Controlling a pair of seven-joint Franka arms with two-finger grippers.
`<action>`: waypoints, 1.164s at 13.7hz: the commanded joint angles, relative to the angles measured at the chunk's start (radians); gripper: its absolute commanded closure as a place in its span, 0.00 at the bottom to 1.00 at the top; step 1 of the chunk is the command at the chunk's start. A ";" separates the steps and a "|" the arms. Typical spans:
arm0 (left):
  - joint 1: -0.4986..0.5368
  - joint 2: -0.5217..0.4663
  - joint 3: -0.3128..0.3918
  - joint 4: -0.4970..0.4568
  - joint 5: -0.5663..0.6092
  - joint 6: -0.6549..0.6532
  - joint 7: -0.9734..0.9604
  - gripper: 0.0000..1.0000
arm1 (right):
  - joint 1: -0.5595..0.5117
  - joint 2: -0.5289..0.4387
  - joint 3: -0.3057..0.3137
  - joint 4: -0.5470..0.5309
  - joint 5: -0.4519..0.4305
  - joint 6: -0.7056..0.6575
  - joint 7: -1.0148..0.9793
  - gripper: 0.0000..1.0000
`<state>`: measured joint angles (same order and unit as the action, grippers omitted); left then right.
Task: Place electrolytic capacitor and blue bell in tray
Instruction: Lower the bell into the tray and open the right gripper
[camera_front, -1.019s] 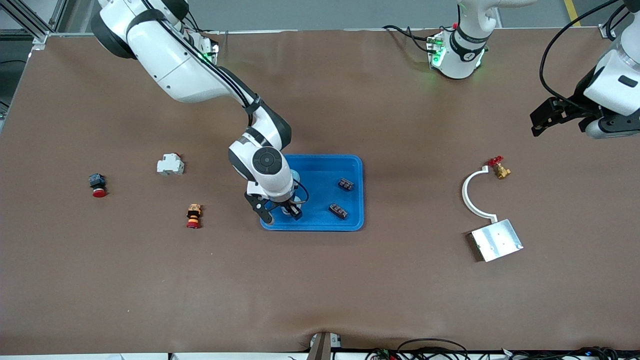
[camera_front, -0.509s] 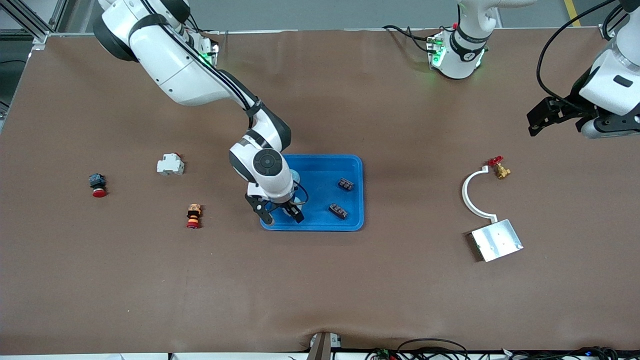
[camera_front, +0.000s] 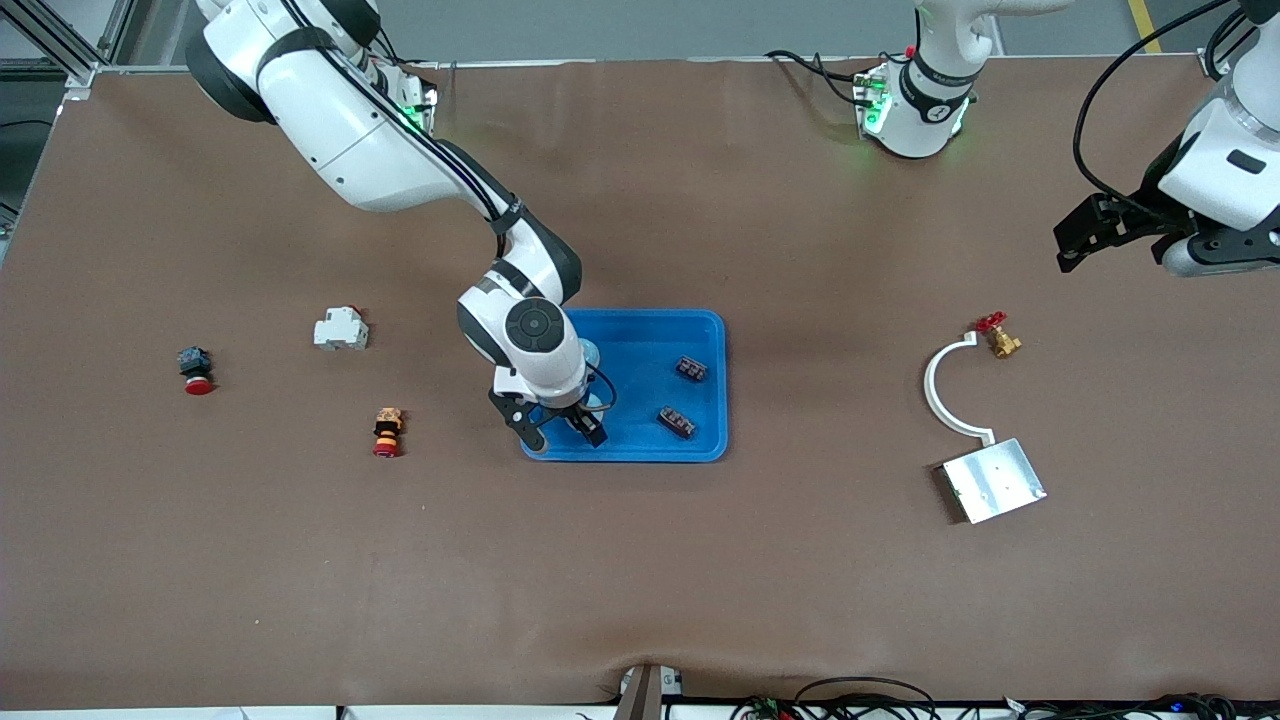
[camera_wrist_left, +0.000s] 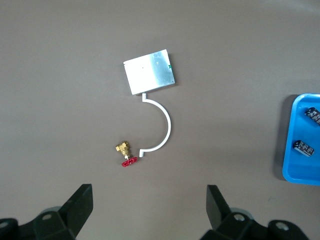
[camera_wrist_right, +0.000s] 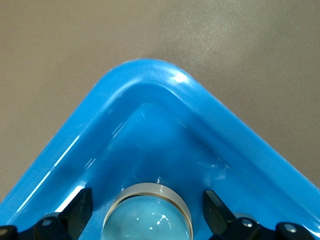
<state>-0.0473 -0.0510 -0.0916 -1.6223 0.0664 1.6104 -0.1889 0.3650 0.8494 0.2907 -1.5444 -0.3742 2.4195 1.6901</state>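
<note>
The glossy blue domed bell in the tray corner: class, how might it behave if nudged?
The glossy blue domed bell looks smooth, so open fingers might slip. Its round rim could slide until the bright-blue plastic tray corner stops it.

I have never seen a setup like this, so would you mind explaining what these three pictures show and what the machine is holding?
These are two white robot arms at a brown table, each ending in a two-finger gripper. The wide picture looks down from a high camera facing the robots; the other two come from cameras on each arm's wrist.

The right gripper is low in a corner of the blue tray, fingers open on either side of the blue bell, which rests in the tray, not gripped. Two dark capacitors also lie in the tray.

The left gripper waits, open and empty, above the table at its own end, looking down on a silver plate, a white curved bracket and a brass valve.

Toward the right arm's end lie two red push buttons and a white breaker.
</note>
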 joint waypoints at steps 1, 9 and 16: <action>0.001 -0.007 -0.002 0.004 -0.020 0.003 -0.003 0.00 | 0.008 0.005 -0.011 0.020 -0.023 -0.020 -0.029 0.00; 0.001 -0.009 -0.002 0.005 -0.023 0.003 -0.001 0.00 | -0.003 -0.018 0.005 0.069 -0.009 -0.184 -0.141 0.00; 0.003 -0.013 -0.002 0.005 -0.025 0.002 -0.001 0.00 | -0.190 -0.073 0.200 0.145 -0.008 -0.460 -0.295 0.00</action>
<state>-0.0474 -0.0516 -0.0920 -1.6196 0.0639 1.6114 -0.1890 0.2619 0.8226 0.4177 -1.3874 -0.3745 2.0311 1.4689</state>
